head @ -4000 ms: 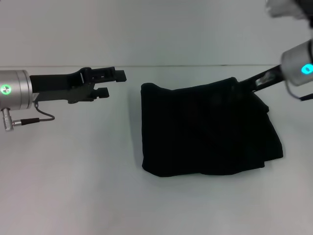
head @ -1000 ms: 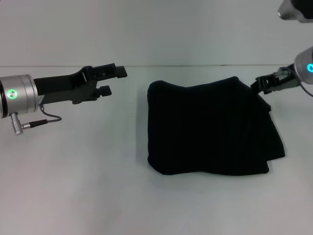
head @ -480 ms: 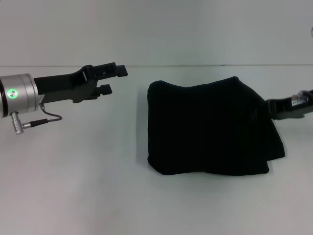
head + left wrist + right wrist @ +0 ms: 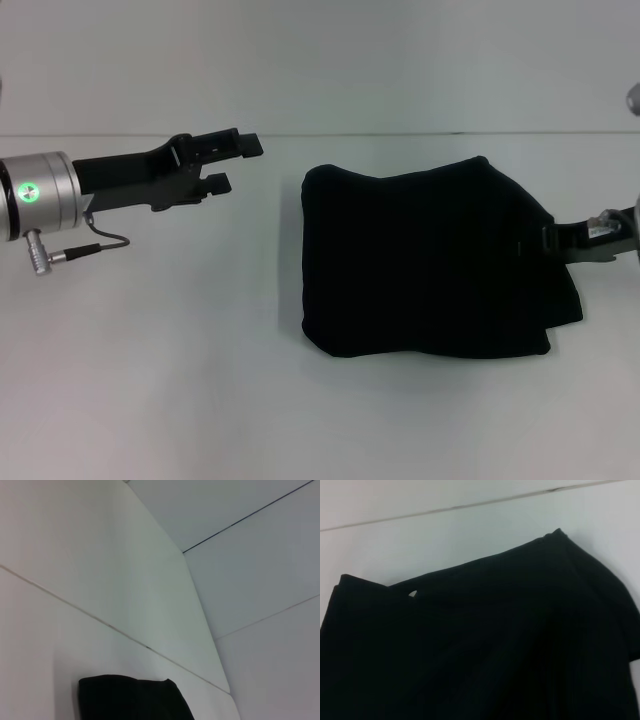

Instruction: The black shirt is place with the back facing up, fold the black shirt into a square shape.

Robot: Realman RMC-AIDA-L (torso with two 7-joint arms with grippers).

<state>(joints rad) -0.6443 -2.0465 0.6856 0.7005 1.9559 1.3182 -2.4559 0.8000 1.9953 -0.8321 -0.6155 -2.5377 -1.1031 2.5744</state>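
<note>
The black shirt (image 4: 430, 265) lies folded into a rough square on the white table, right of centre, with its right side uneven and layered. My left gripper (image 4: 238, 165) hovers open over the table to the shirt's left, a clear gap away, holding nothing. My right gripper (image 4: 560, 241) reaches in from the right edge of the head view and meets the shirt's right side at mid height. In the right wrist view the black shirt (image 4: 480, 645) fills most of the picture. A corner of the black shirt (image 4: 130, 700) shows in the left wrist view.
The white table (image 4: 150, 350) extends bare to the left of and in front of the shirt. A seam line (image 4: 400, 134) runs across behind the shirt, where two white table panels meet.
My right gripper has dropped from the shirt's back right corner to the middle of its right side. The shirt and the left arm have stayed put over the last second.
</note>
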